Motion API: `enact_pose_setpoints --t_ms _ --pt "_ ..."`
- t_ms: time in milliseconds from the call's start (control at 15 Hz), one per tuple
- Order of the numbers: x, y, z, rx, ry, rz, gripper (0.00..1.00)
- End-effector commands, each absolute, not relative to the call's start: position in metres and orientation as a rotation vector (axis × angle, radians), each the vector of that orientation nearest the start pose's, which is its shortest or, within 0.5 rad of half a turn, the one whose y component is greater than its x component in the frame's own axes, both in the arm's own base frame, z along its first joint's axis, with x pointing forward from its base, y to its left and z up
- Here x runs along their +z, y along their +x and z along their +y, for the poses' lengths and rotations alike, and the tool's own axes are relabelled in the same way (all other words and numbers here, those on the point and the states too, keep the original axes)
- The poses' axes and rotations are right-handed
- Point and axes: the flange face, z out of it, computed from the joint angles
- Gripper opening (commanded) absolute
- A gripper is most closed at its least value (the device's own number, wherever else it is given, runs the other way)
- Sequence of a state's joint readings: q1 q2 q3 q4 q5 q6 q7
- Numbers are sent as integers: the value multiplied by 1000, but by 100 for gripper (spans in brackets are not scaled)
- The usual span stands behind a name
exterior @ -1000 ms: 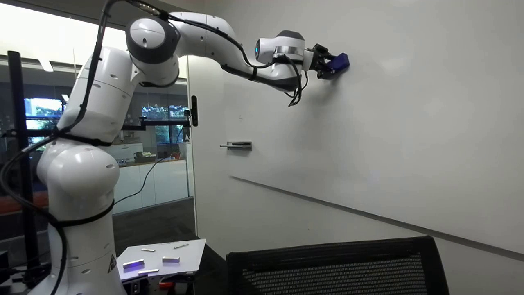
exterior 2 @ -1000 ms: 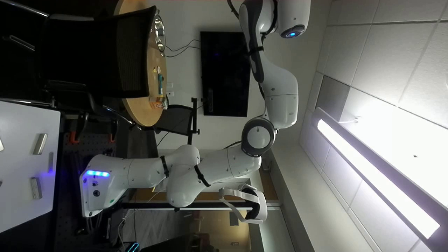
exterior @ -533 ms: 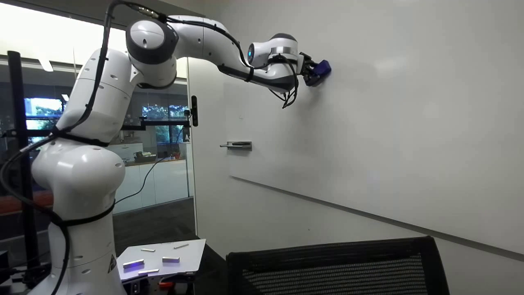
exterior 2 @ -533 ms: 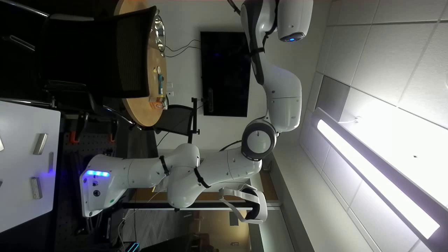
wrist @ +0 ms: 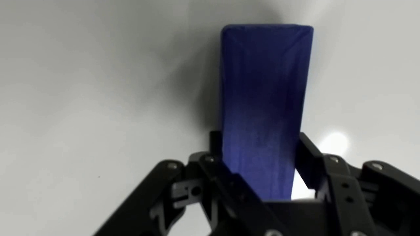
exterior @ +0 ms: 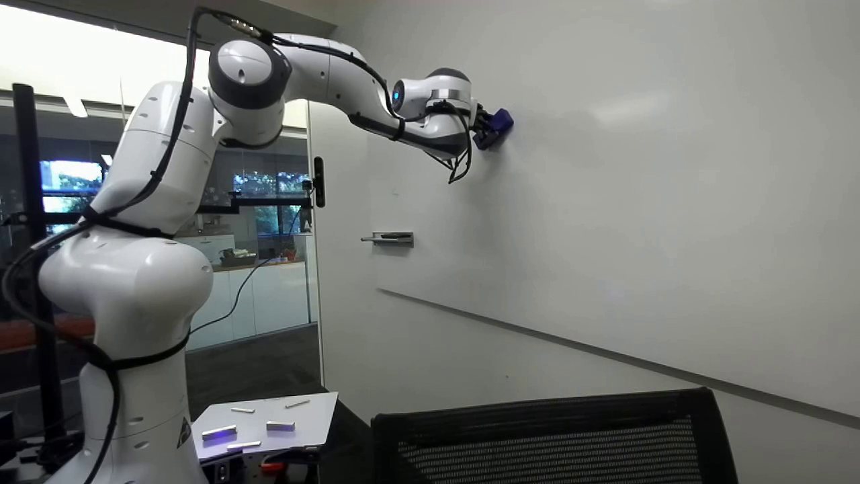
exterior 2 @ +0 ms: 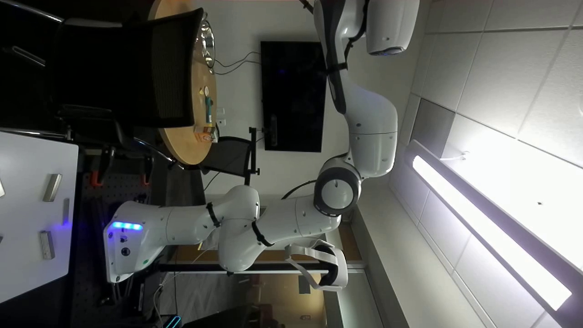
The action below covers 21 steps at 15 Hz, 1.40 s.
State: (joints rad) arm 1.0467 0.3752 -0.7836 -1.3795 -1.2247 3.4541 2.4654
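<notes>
Your hand [wrist: 258, 144] pinches the dark blue block [wrist: 264, 95] close to the whiteboard [exterior: 638, 255] (if they touch, I cannot tell).

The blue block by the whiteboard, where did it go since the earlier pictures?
In an exterior view, the blue block moved toward the picture's left and a little down along the whiteboard, and the arm moved with it. Nothing was grabbed or let go: the end effector still holds it. The black chair and silver pieces stayed put.

Far side of blue block [wrist: 264, 98] hidden, pincer [wrist: 258, 147] cropped in wrist view, chair [exterior: 551, 449] cut off below
</notes>
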Motion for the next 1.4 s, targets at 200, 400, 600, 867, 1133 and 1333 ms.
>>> enact_pose_setpoints --t_ms 200,400,600,867,1133,1333 --pt "639 580 361 -1228 -1714 491 31" --pt "634 597 343 -1250 -1701 561 31" --pt "625 613 319 -1268 -1698 633 31" --pt "612 635 283 -1295 -1691 729 31" --pt "595 661 245 -1337 -1689 825 31" --pt "583 675 226 -1364 -1690 877 31"
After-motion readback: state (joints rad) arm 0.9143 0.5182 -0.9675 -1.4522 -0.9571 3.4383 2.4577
